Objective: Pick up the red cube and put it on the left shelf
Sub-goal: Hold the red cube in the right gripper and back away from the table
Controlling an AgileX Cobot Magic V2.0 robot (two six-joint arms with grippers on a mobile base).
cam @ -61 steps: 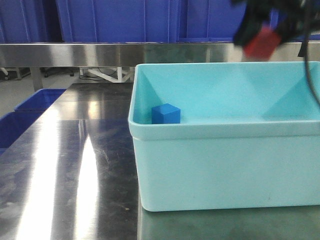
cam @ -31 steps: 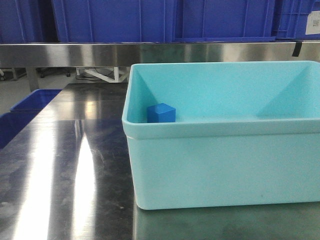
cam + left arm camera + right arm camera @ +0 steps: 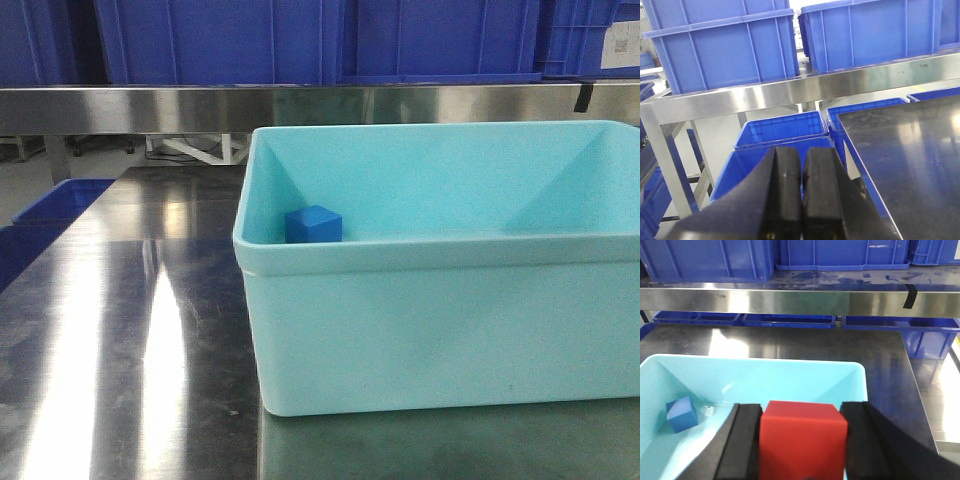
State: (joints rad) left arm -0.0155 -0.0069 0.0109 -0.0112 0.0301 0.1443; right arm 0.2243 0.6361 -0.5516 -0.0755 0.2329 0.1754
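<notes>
Two black fingers (image 3: 742,440) of the right gripper (image 3: 804,440) clamp the red cube (image 3: 802,437) from its left and right sides, pads flat against its faces. In the right wrist view the cube is held up off every surface, with the turquoise tub (image 3: 860,371) below and beyond it. A blue cube (image 3: 313,224) sits on the tub's floor close to the left wall, well apart from the red one. The tub stands on the right part of a steel table (image 3: 130,330). Past the table's far edge runs a steel shelf (image 3: 790,297) that carries dark blue crates (image 3: 220,40), and a strip of black tape (image 3: 910,296) hangs on the shelf's front lip towards the right. The left gripper (image 3: 803,165) has its fingers pressed together with nothing between them. It hangs off the table's left side, above blue bins (image 3: 780,131) standing on the floor under the shelf.
</notes>
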